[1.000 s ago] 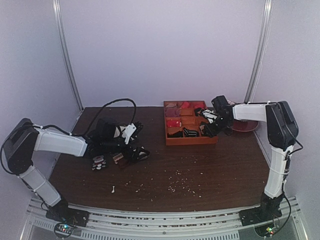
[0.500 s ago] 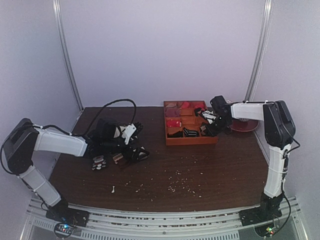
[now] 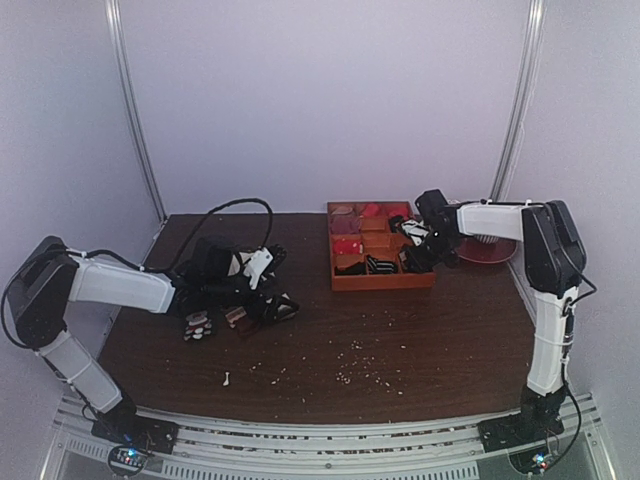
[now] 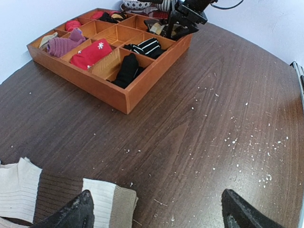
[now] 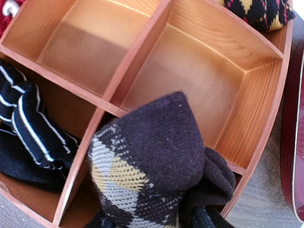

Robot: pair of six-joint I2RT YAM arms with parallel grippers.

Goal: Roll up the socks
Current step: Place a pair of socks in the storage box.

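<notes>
The rolled argyle socks (image 5: 152,161), with a dark toe end, cream and grey diamonds, fill the bottom of the right wrist view. They hang over the divider of the wooden tray (image 5: 266,104), at its right-hand compartments. My right gripper (image 3: 420,250) is shut on them, with its fingertips showing on either side of the roll. It also shows in the left wrist view (image 4: 183,21) over the tray's far corner. My left gripper (image 4: 156,216) is open and empty, low over the table beside a brown-and-cream striped sock (image 4: 47,190).
The tray (image 3: 382,282) holds a black striped sock (image 5: 28,128), red and purple rolls (image 4: 90,53) and another diamond-pattern sock (image 5: 259,12). A red plate (image 3: 492,250) lies right of the tray. Small sock bundles (image 3: 197,325) lie by my left gripper (image 3: 262,292). Crumbs dot the table.
My right gripper has shifted a little left and farther back over the tray with the socks in it. The left arm has barely moved.
</notes>
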